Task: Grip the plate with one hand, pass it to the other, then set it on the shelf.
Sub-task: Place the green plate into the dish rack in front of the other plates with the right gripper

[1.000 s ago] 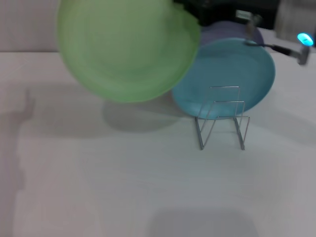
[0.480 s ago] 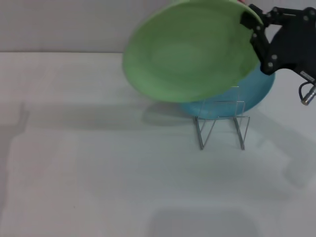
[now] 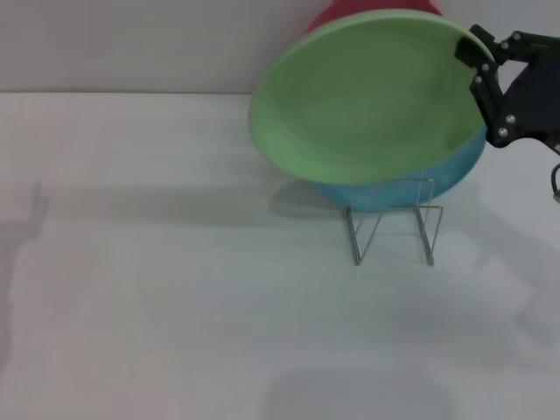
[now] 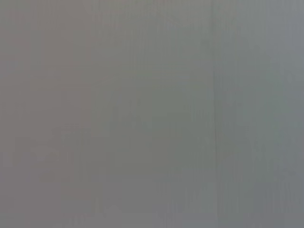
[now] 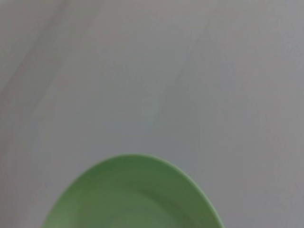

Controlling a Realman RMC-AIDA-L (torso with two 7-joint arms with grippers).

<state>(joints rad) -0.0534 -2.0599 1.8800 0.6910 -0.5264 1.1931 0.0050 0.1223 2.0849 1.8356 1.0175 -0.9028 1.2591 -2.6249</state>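
The light green plate (image 3: 367, 96) hangs tilted in the air at the back right, above and just behind the silver wire shelf (image 3: 394, 219). My right gripper (image 3: 479, 66) is shut on the plate's right rim; its black body shows at the right edge of the head view. The plate's far edge also shows in the right wrist view (image 5: 133, 194), over bare table. My left gripper is out of view, and the left wrist view shows only a flat grey surface.
A turquoise-blue plate (image 3: 437, 179) stands upright behind the shelf's wires, mostly hidden by the green plate. A red object (image 3: 337, 15) peeks out above the green plate's top edge. The white table (image 3: 175, 289) spreads to the left and front.
The green plate has moved from the upper left to the right, over the shelf. The right gripper now holds it at its right rim and has drawn back rightward.
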